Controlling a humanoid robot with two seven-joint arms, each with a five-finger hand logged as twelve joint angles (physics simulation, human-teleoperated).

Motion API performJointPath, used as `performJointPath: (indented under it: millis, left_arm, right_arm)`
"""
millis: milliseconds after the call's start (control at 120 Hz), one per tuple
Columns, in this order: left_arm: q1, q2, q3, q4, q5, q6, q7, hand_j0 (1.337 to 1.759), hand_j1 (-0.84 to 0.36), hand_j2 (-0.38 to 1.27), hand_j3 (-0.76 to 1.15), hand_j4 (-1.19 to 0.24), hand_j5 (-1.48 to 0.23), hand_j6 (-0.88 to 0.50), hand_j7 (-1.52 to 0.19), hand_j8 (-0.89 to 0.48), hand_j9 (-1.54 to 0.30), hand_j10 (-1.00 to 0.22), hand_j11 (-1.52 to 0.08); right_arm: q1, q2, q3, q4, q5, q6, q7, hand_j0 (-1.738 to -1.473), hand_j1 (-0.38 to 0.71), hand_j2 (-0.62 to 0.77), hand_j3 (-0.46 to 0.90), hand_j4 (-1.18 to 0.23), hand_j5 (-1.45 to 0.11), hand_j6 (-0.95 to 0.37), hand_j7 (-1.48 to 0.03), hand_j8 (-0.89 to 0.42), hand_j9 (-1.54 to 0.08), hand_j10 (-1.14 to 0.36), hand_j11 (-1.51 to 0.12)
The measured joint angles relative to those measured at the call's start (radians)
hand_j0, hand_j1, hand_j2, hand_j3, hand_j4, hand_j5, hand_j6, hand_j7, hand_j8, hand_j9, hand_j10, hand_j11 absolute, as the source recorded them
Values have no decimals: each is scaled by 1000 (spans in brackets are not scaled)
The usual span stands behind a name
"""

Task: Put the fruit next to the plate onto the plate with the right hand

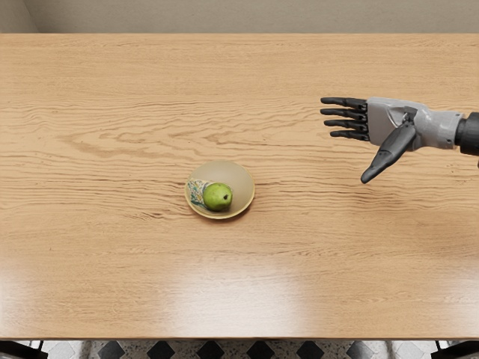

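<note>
A green pear lies on the small beige plate near the middle of the wooden table. The plate has a patterned patch at its left side. My right hand hovers well to the right of the plate and a little farther back. Its fingers are stretched out flat toward the left with the thumb pointing down, and it holds nothing. The right forearm comes in from the right edge.
The wooden table fills the view, its front edge near the bottom. A checkered floor shows below that edge.
</note>
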Motion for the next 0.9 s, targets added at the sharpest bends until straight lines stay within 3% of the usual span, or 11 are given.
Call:
performJointPath:
  millis: [900]
  left_arm:
    - [0,0,0,0,0,0,0,1658,325,4,0,-21,-27,-21,-27,-21,-27,-21,-27]
  right_arm:
    - [0,0,0,0,0,0,0,-1658,-349,2,0,0,0,0,0,0,0,0,0]
